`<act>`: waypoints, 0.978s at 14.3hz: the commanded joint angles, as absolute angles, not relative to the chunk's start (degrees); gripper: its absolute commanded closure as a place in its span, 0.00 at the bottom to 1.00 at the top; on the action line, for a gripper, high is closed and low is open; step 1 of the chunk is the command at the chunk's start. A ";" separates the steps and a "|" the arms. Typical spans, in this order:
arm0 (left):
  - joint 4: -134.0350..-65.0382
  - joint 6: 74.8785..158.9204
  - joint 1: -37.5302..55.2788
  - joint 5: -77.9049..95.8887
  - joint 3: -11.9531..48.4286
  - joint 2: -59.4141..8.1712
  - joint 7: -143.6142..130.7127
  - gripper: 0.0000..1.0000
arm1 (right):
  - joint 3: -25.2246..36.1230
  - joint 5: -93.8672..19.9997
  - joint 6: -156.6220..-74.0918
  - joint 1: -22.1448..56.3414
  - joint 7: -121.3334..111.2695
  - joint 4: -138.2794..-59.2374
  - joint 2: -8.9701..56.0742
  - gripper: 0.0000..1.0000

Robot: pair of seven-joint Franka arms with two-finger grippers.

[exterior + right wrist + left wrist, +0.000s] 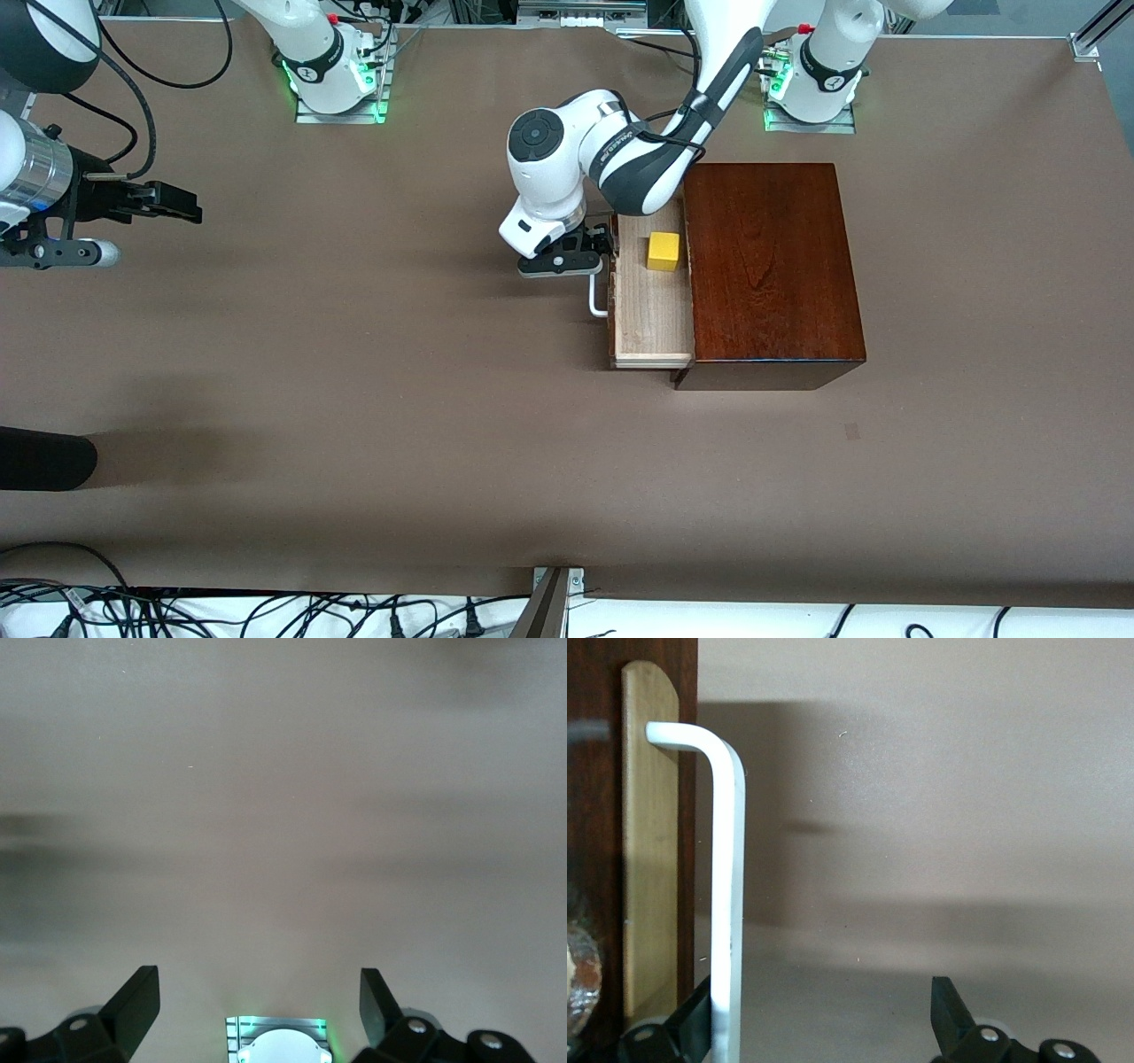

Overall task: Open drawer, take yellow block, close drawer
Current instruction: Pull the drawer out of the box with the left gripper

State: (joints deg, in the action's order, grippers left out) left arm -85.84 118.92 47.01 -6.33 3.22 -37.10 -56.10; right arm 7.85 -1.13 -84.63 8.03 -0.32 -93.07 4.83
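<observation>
Here, label by label:
Drawer (pixel 651 306): standing pulled out of the box (pixel 769 266) toward the right arm's end of the table, its pale tray lying open to view.
Block (pixel 664 251): sitting in the drawer tray, in the part farther from the front camera, close beside the box wall.
Handle (pixel 599 297): sticking out from the drawer front; in the left wrist view the white bar (pixel 729 904) is running between the fingers, close against one of them.
Left gripper (pixel 592 251): sitting low at the drawer front, fingers spread apart around the handle, not clamping it.
In the way: the left arm's forearm is crossing over the box corner and the tray's end farthest from the front camera; the block itself is showing uncovered.
Right gripper (pixel 182 206): waiting over bare table at the right arm's end, well apart from the box, fingers (pixel 137 1005) spread wide, holding nothing.
Surface: a brown table cover (pixel 354 399) is lying smooth under everything.
Room: cables (pixel 266 616) are trailing along the pale edge nearest the front camera; green lights are glowing at both arm bases.
</observation>
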 commanded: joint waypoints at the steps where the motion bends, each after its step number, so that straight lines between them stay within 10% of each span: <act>1: -80.51 123.93 49.66 -2.02 4.66 -41.65 -58.80 0.00 | 7.91 -0.35 -84.99 8.00 -0.62 -93.52 4.48 0.00; 14: -79.98 124.72 50.28 -2.90 4.57 -41.23 -59.06 0.00 | 7.91 -0.35 -84.99 8.00 -0.62 -93.51 4.48 0.00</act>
State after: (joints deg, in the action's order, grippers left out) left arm -83.28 119.23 48.47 -6.31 2.80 -38.77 -56.84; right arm 7.89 -1.13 -84.67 8.03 -0.32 -93.07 4.84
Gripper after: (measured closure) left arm 0.000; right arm 0.000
